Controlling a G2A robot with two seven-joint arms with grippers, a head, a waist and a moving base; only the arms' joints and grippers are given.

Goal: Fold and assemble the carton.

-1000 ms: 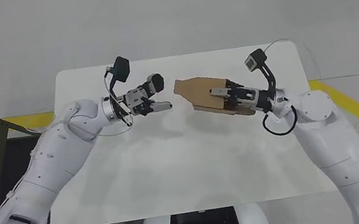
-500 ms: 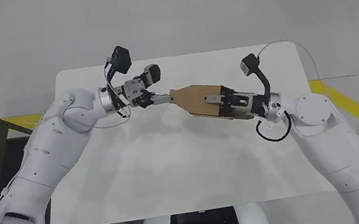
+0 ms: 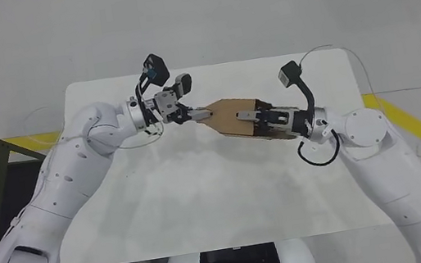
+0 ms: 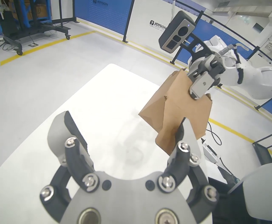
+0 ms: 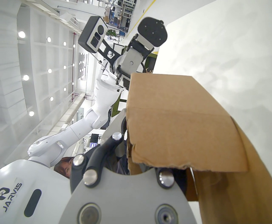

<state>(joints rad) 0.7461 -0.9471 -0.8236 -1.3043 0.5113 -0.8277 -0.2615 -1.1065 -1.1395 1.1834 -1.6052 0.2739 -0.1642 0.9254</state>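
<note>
Looks like a robotics lab in a large industrial hall: pale grey floor (image 4: 63, 70) marked with yellow lines (image 4: 42, 45), blue partition panels (image 4: 110, 19) and wheeled racks (image 4: 40, 12) along the edge. Lit from a high white ceiling by rows of round lamps (image 5: 26, 77), with one white tabletop (image 3: 206, 207) standing in the open.

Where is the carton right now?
In the top view the carton hangs over the far middle of the table, the right gripper clamped on one end and the open left gripper at the other.
</note>
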